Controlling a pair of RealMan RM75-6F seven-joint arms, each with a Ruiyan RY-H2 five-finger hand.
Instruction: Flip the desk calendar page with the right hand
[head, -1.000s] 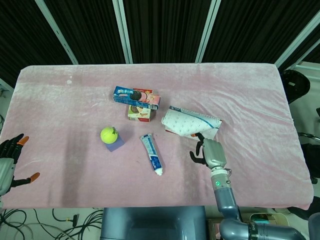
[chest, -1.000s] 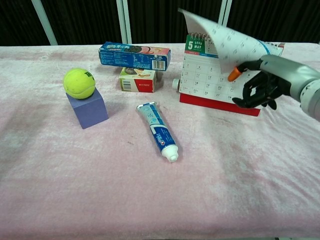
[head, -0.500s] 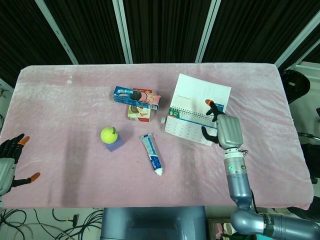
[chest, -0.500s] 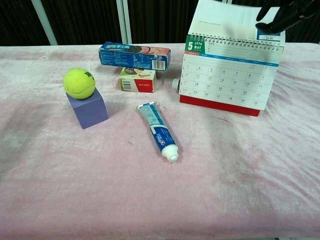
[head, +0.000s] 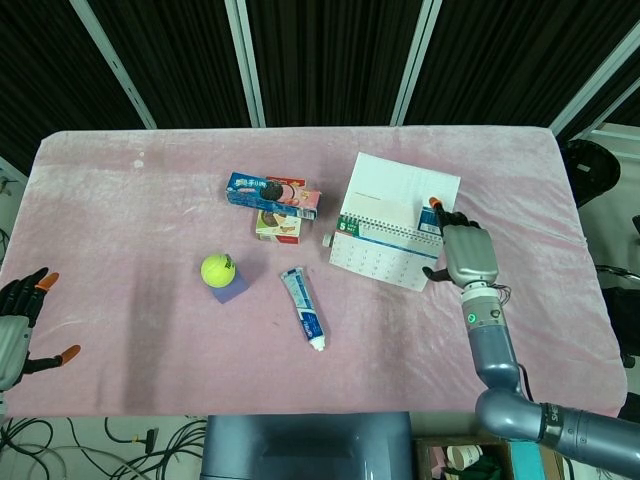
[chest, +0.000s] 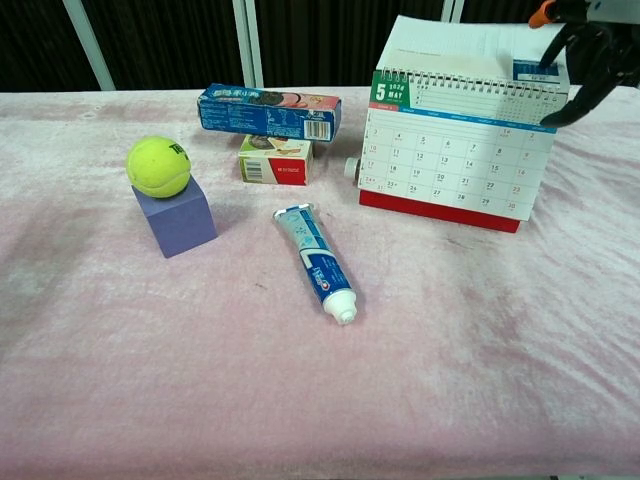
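The desk calendar (head: 380, 258) (chest: 450, 160) stands right of the table's middle, its May sheet facing front. A flipped page (head: 405, 188) (chest: 470, 50) lies back over the spiral binding. My right hand (head: 465, 255) (chest: 590, 45) hovers at the calendar's upper right corner with its fingers spread and nothing in them. One orange fingertip (head: 435, 203) is close to the flipped page's right edge; whether it touches is unclear. My left hand (head: 18, 320) rests open off the table's near left corner.
A tennis ball (head: 216, 269) (chest: 158, 165) sits on a purple block (chest: 182, 218). A toothpaste tube (head: 303, 308) (chest: 320, 262) lies in front of the calendar's left side. A blue cookie box (head: 272, 194) (chest: 268, 111) lies on a smaller box (chest: 276, 160).
The page, curled up over my right hand a second ago, has swung over the binding and lies back. My right hand rose and moved right, off the page.
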